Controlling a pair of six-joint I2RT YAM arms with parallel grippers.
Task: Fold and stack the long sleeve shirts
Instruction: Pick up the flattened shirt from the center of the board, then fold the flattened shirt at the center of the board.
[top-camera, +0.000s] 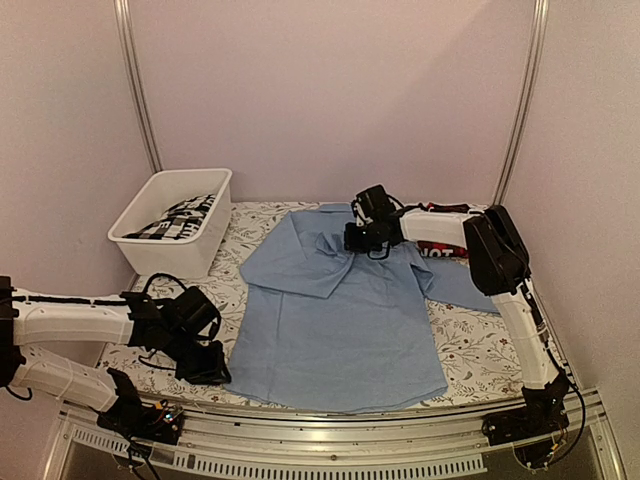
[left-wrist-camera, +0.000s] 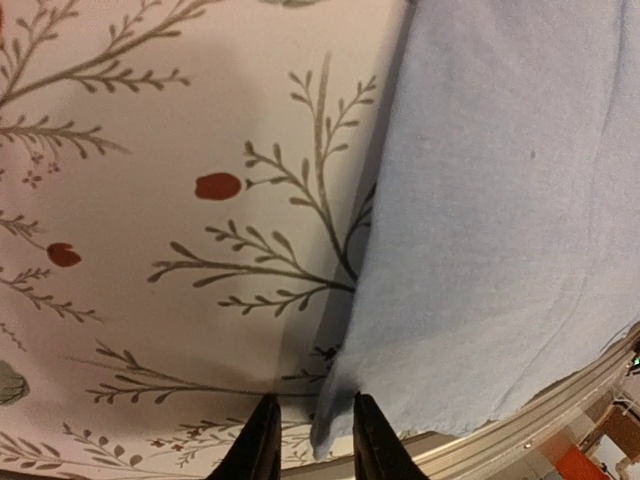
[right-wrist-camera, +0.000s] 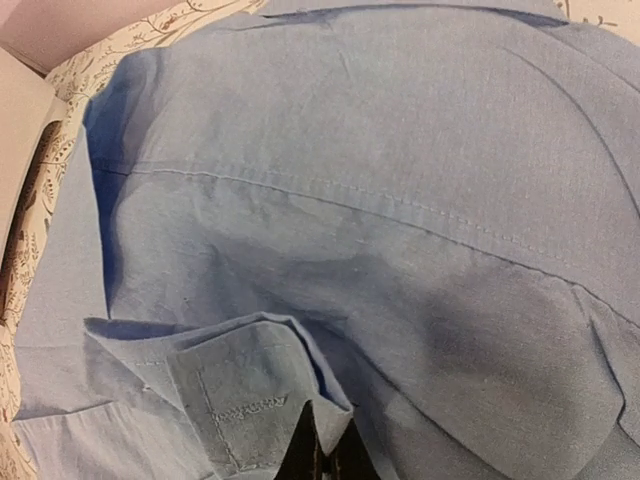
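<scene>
The light blue shirt (top-camera: 340, 320) lies spread on the floral table cover, one sleeve folded across its upper left. My right gripper (top-camera: 358, 238) is over the shirt's far part, shut on the sleeve cuff (right-wrist-camera: 240, 390); in the right wrist view the gripper (right-wrist-camera: 327, 448) pinches the cuff's corner above the shirt's back (right-wrist-camera: 400, 150). My left gripper (top-camera: 210, 368) is at the shirt's near left corner. In the left wrist view it (left-wrist-camera: 312, 440) is open, with the hem corner (left-wrist-camera: 335, 400) between the fingers. A bit of the red-and-black plaid shirt (top-camera: 440, 250) shows under my right forearm.
A white bin (top-camera: 140, 250) stands at the back left with black-and-white patterned cloth (top-camera: 175, 218) in it. The table's metal front rail (left-wrist-camera: 540, 430) runs just beside the left gripper. Walls and two poles close in the back and sides.
</scene>
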